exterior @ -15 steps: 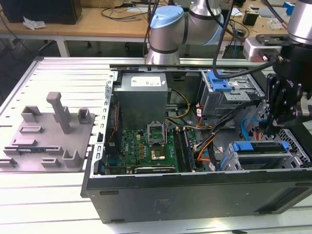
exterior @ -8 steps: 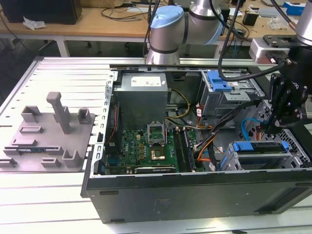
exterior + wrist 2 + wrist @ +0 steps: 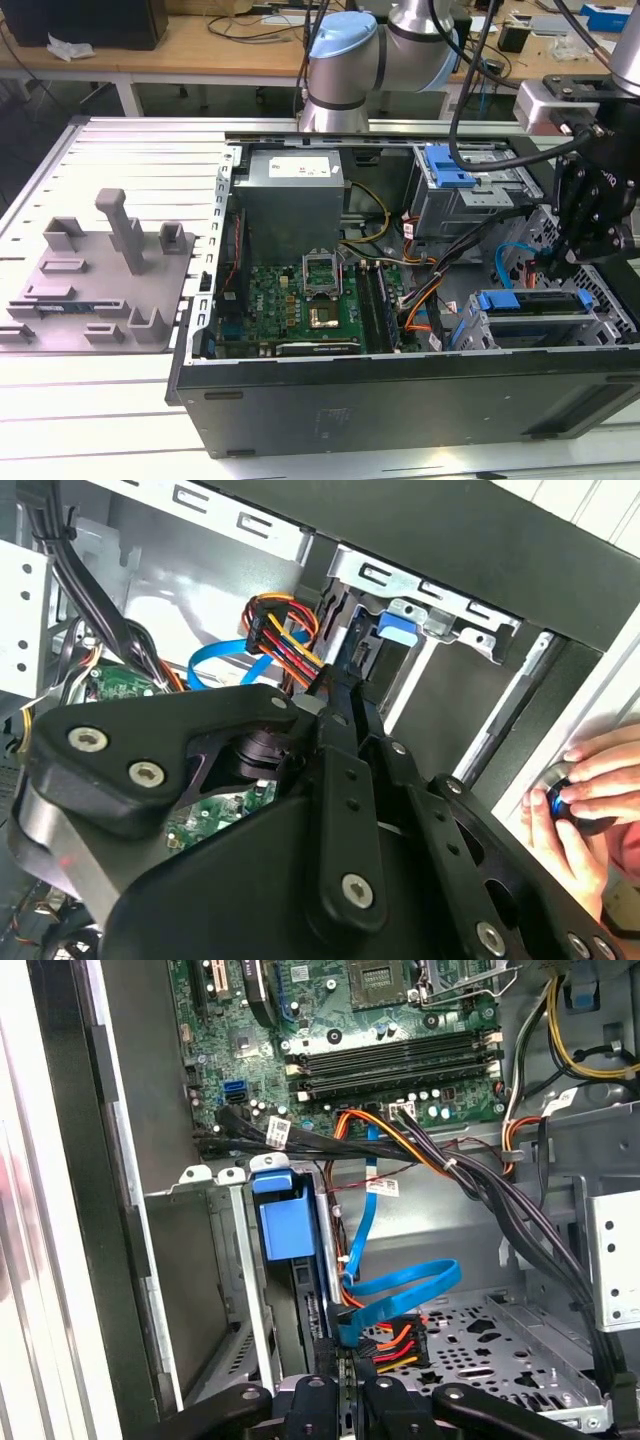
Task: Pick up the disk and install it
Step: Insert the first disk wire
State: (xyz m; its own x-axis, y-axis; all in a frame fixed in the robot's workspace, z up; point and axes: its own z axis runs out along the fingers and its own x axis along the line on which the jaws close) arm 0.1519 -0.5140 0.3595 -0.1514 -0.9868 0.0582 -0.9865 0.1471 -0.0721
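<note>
The disk (image 3: 287, 1222) stands on edge in a grey metal bay slot of the open computer case, and its blue carrier tab (image 3: 397, 628) shows in both wrist views. In the exterior view it is the blue-framed unit (image 3: 528, 300) in the cage at the case's front right. My gripper (image 3: 548, 270) hangs just above that cage. Its black fingers (image 3: 320, 1400) stand close together over the disk's near edge, beside the blue data cable and the orange-red power plug (image 3: 392, 1345). My gripper (image 3: 345, 695) looks shut, and I cannot tell whether it pinches the disk.
A grey fixture tray (image 3: 100, 290) with upright posts lies on the exterior view's left. The motherboard (image 3: 310, 300), power supply (image 3: 290, 195) and an upper drive cage with a blue latch (image 3: 450, 170) crowd the case. A person's hand (image 3: 590, 790) rests outside the case wall.
</note>
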